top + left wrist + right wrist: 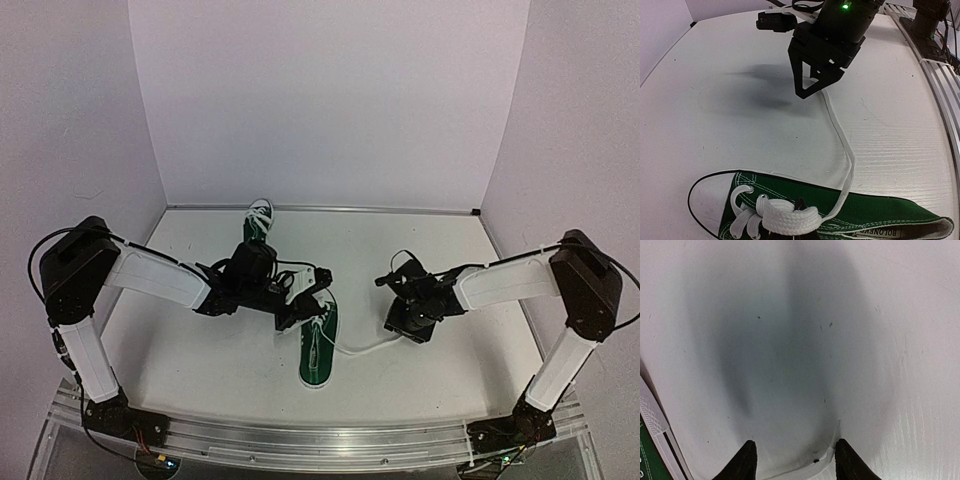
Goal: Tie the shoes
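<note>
Only one piece of text is readable: a small white tag (879, 233) inside the green shoe (865, 210) has dark capitals reading roughly "BOLONEMS", though the letters are not sharp.

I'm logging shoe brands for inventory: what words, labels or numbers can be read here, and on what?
"BOLONEMS", roughly, small: on the white tag inside the near shoe, left wrist view.
Far shoe: no text readable.
Right wrist view: no text.
</note>
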`<state>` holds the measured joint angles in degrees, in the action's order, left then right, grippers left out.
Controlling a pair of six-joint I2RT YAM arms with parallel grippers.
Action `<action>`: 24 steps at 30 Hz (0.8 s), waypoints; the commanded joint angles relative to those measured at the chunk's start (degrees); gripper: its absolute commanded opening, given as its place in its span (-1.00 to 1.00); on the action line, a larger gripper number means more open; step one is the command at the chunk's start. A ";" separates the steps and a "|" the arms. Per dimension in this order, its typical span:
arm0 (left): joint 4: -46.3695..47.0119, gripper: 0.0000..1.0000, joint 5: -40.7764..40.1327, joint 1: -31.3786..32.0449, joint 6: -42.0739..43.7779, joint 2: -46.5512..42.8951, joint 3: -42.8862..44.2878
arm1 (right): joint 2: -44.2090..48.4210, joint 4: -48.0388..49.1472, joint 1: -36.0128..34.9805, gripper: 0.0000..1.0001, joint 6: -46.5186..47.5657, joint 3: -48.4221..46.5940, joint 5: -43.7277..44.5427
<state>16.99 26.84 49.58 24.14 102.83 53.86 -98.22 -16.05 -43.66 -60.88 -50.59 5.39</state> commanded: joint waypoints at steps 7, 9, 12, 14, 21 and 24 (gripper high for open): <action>2.58 -1.00 0.29 0.25 1.54 -3.12 -0.75 | -7.08 -5.47 0.13 -0.74 0.21 -0.54 0.41; 2.80 -1.00 0.44 0.26 1.87 -3.15 -1.04 | -5.25 -4.52 0.13 -0.86 1.52 -0.68 0.49; 3.78 -1.00 0.59 0.32 2.28 -3.15 -1.96 | -2.15 -3.10 0.44 -1.00 5.53 -3.08 1.42; 4.55 -1.00 0.38 0.36 2.41 -3.27 -2.45 | -0.50 -2.62 0.69 -1.00 9.29 -6.24 3.01; 8.13 -1.00 -0.98 0.65 3.05 -5.03 -4.65 | -1.26 -1.54 1.29 -1.00 23.16 -22.83 -1.78; 9.64 -1.00 -1.48 0.89 3.66 -5.32 -5.59 | -4.56 0.18 1.29 -1.00 26.77 -30.04 -10.33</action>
<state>21.57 26.29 49.97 26.14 100.58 49.26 -101.19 -18.87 -42.42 -42.91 -71.28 4.19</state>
